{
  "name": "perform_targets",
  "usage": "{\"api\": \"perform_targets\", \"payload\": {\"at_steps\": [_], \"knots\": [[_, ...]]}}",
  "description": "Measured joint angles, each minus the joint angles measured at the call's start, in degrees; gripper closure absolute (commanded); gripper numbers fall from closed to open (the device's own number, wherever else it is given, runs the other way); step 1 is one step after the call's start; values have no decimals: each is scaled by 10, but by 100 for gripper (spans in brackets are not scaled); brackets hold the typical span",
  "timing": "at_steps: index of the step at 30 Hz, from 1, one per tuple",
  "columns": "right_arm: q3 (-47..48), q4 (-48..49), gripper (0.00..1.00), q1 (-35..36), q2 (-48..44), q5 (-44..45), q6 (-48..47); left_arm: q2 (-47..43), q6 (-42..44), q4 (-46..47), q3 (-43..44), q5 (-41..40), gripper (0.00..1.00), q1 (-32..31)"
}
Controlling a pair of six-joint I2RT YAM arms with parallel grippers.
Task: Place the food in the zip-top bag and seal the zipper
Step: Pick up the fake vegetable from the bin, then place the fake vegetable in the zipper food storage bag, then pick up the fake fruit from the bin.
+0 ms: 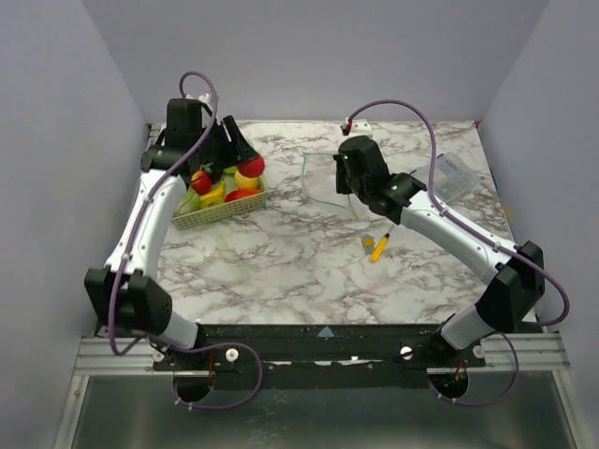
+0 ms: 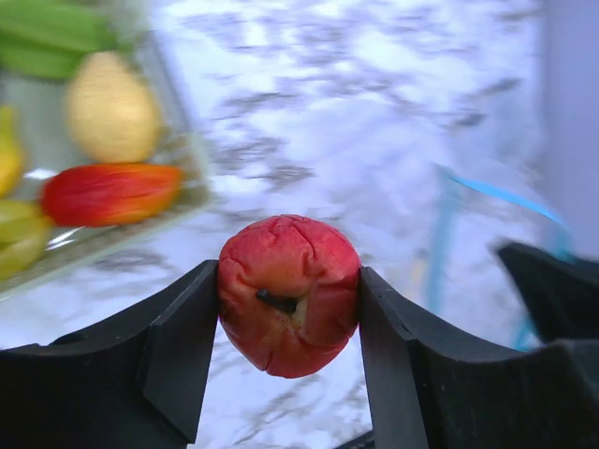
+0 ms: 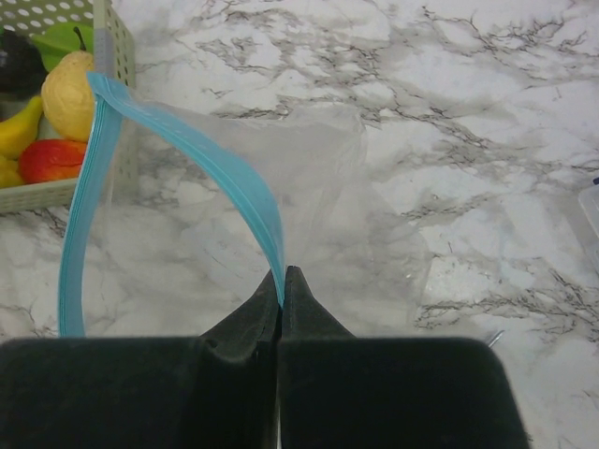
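Gripping a wrinkled red fruit (image 2: 288, 295) between both fingers, my left claw (image 1: 240, 157) hangs in the upper left of the overhead view, at the right end of the green basket (image 1: 208, 218). From my left wrist the fruit fills the lower middle, its dark stem pit facing the camera, with only the marble table (image 1: 281, 271) behind it. The rest of the food (image 2: 110, 110) lies in the basket at the upper left of that view: a pale yellow pear shape, a long red piece below it, and green pieces at the top edge, all blurred.

Right of the basket, near the top centre of the overhead view, the zip-top bag (image 1: 323, 178) hangs over the marble. My right claw (image 3: 283, 281) is clenched tight on the zipper (image 3: 225, 173), pinching the blue strip at one point. From that pinch the strip arches up and leftward, so the mouth gapes toward the basket.

Lower centre-right on the table lies a yellow stick (image 1: 378, 247) with a dark tip. Farther right, near the table's edge, sits a small clear plastic piece (image 1: 456, 175).
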Motion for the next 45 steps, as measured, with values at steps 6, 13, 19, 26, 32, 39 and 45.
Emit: {"api": "perform_targets", "payload": {"at_steps": [6,13,19,26,32,39,45], "knots": [[1,0,99,0,2,-22,21,-167,-54,172,-128,156,66,-81],[1,3,100,0,1,-54,47,-177,-151,382,-238,219,67,-155],[0,11,99,0,-10,-64,68,-122,-182,428,-239,219,67,-155],[-14,40,100,0,-43,-65,92,-106,-165,417,-231,184,44,-169],[-17,55,100,0,-48,-65,100,-101,-131,375,-212,156,1,-177],[-20,57,100,0,-48,-65,100,-102,-97,329,-182,134,1,-179],[-31,57,100,0,-48,-64,100,-115,-70,293,-172,119,1,-174]]}}
